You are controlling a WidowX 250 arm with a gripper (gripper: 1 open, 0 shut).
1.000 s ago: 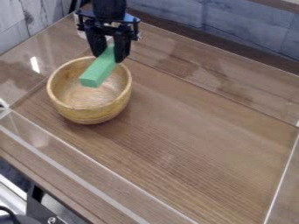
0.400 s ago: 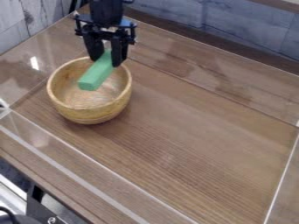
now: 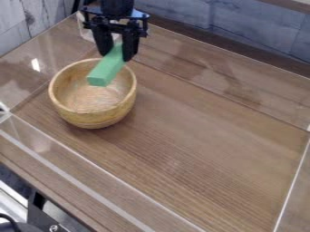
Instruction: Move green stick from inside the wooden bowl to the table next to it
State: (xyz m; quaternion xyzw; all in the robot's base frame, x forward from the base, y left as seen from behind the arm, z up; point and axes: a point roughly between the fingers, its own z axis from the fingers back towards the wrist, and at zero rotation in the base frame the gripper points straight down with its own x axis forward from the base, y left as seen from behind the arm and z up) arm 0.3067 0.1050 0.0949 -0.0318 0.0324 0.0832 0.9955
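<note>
Above the wooden bowl (image 3: 92, 96), gripper (image 3: 121, 54) clamped on the upper end of the green stick (image 3: 107, 68), which hangs tilted over the bowl's far rim. Stick looks stiff, light, flat-sided (end grip may let it swing). Table (image 3: 206, 127) alongside.

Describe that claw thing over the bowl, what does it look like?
The gripper is black, with two slim dark fingers pointing down from a boxy black body. A small blue patch shows near its top. No cables or markings can be made out at this picture size.
</note>
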